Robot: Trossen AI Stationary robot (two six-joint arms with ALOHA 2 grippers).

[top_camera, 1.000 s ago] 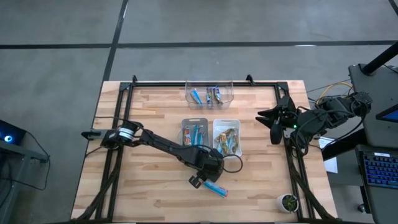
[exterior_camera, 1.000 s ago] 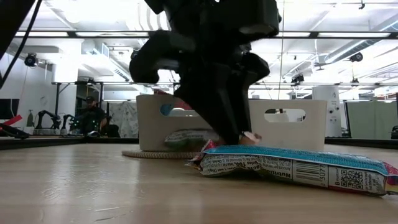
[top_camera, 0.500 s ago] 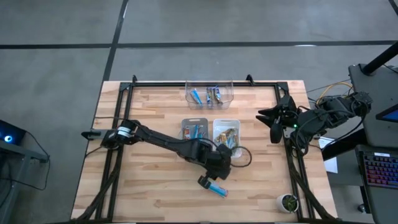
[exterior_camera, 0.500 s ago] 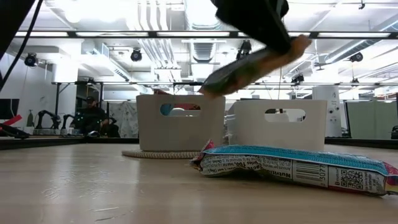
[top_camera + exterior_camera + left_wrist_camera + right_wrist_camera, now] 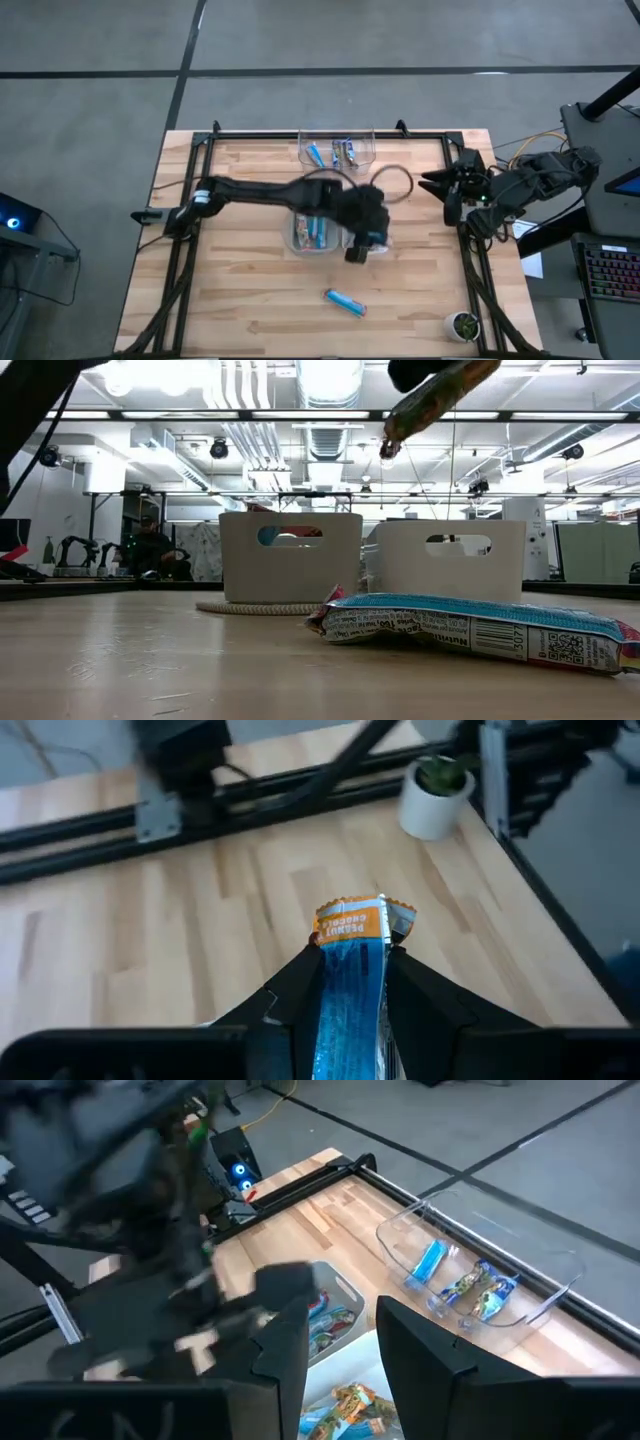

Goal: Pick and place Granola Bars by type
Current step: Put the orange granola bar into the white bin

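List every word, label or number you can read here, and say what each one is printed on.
"PEANUT" over a blurred second word: on the orange end of the bar held in the left gripper.
Small print and a square code on the blue bar lying on the table: too small to read.
Wrappers in the bins: unreadable.

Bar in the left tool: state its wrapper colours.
Blue wrapper with an orange end, clearest in the left wrist view.

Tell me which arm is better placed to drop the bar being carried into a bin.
Left. Its end effector is shut on the bar and hangs over the white bin, while the right end effector waits open at the table's right edge.
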